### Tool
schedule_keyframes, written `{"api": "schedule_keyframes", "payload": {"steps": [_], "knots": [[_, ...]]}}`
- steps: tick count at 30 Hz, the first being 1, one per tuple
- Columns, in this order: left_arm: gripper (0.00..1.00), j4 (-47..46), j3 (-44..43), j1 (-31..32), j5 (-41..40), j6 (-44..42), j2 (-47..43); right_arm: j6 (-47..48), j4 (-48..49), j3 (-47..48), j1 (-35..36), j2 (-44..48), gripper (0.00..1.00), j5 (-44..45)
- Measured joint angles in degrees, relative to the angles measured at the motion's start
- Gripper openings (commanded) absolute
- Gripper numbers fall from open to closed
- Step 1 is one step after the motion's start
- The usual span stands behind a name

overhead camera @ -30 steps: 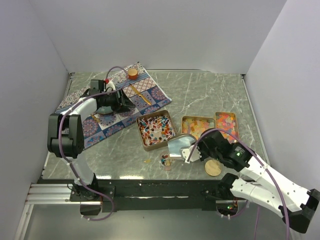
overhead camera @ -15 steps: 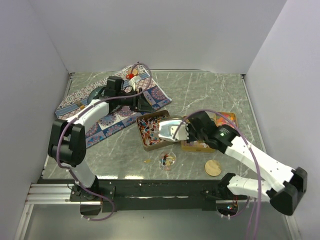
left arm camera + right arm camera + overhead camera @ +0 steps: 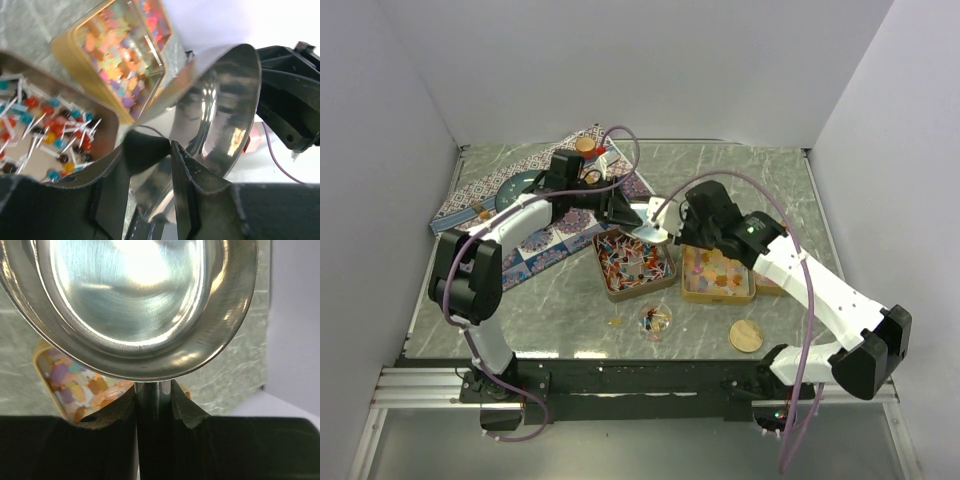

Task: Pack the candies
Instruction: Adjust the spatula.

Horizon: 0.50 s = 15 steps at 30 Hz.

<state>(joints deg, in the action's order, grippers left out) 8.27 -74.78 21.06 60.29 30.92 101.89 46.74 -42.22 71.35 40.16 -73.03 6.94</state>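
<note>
Right end effector grips the shiny steel scoop; left end effector straddles its rim, pinch unclear; opposing pulls could wrench it loose.

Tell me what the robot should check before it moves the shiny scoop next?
1. Grip of the right gripper on the handle of the scoop: ok.
2. Fingers of the left gripper on either side of the scoop's rim: ok.
3. Firm squeeze by the left gripper: cannot tell.
4. Scoop close to the tin of red-white-black candies: ok.
5. Little cup upright, apart from both arms: ok.
6. Nothing loose on the table: not ok, a small piece lies near the tin.
</note>
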Motion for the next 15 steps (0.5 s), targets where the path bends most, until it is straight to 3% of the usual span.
{"api": "schedule_keyframes", "payload": {"steps": [11,14,15], "knots": [[0.37,-3.4,-7.2,0.9,2.5,4.0,5.6,-17.9,-9.5,9.7,-7.1,-4.5,0.0,-12.8],[0.44,-2.5,-9.5,0.9,2.8,4.2,7.1,-21.3,-9.7,9.7,-7.3,-4.5,0.0,-13.4],[0.51,-1.5,-11.0,0.9,2.8,4.2,7.8,-21.7,-9.8,9.7,-7.4,-4.5,0.0,-13.2]]}}
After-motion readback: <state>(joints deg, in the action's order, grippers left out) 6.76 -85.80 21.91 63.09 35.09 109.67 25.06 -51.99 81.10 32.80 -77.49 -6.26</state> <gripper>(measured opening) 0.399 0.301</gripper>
